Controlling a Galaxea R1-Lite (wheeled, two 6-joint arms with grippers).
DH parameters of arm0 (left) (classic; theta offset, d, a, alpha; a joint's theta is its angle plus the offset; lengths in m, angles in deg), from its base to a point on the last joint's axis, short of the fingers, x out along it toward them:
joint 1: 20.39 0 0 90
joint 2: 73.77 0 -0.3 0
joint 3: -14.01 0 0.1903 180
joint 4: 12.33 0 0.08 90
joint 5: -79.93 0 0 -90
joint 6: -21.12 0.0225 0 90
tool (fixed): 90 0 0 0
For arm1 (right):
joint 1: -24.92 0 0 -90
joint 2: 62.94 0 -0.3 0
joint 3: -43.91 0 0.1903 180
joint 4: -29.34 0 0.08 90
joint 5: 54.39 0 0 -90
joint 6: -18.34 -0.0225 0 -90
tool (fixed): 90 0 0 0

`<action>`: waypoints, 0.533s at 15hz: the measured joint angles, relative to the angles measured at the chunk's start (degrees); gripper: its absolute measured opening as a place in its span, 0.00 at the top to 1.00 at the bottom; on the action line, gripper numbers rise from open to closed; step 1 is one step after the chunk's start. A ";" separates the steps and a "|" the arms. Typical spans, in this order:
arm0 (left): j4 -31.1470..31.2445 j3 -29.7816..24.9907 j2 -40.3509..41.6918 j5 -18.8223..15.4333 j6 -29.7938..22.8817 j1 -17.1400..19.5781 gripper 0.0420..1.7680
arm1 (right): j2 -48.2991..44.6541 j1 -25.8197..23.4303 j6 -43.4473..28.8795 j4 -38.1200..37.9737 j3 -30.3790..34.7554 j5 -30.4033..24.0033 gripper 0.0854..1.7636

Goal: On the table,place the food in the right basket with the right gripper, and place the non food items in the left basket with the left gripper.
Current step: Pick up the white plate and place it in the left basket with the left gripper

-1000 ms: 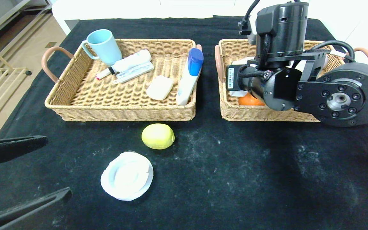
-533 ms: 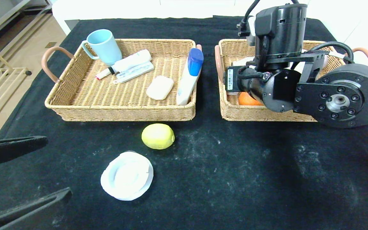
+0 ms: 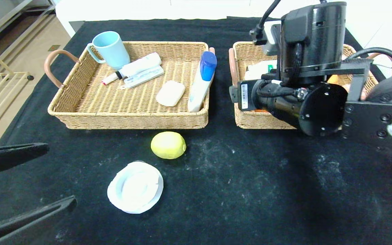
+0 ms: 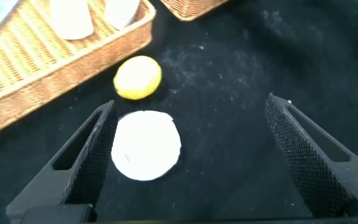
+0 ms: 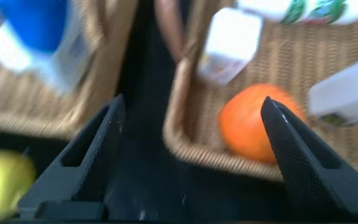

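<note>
The head camera looks forward and down over the black table (image 3: 237, 190), taking in both baskets. The left wrist camera sits low and close, facing the lemon (image 4: 138, 77) and white lid (image 4: 146, 145) — both also in the head view. The right wrist camera hangs close above the right basket (image 5: 185, 137), showing an orange (image 5: 253, 124) — it shares the lemon's edge.

- Bright, even overhead light; soft shadows under the lemon (image 3: 168, 145) and baskets.
- Right wrist view smeared by motion blur; left wrist view mildly soft.
</note>
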 joint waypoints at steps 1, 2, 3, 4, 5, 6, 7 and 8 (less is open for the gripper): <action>0.09 0.05 -0.17 0.30 0.04 0.06 0.03 | -2.47 1.26 0.24 -0.11 3.80 -2.54 0.09; 0.28 0.05 -0.41 0.33 0.09 0.06 0.03 | -5.01 2.33 1.01 -0.11 7.61 -5.38 0.08; 0.28 0.05 -0.77 0.33 0.06 0.04 0.03 | -7.74 3.24 2.00 -0.11 11.46 -8.33 0.08; 0.30 -0.09 -1.16 0.35 0.04 -0.02 0.03 | -10.72 4.13 3.05 -0.09 15.43 -11.72 0.07; 0.33 -0.20 -1.62 0.35 0.02 -0.02 0.03 | -13.42 4.85 4.10 -0.06 18.88 -14.97 0.07; 0.33 -0.30 -2.18 0.39 0.02 -0.02 0.03 | -15.93 5.34 5.36 0.00 22.13 -18.82 0.06; 0.33 -0.37 -2.67 0.46 0.02 -0.05 0.03 | -18.32 5.60 6.99 0.02 25.36 -23.49 0.06; 0.35 -0.39 -3.11 0.57 0.00 -0.05 0.03 | -20.24 5.62 8.14 0.29 27.95 -26.93 0.06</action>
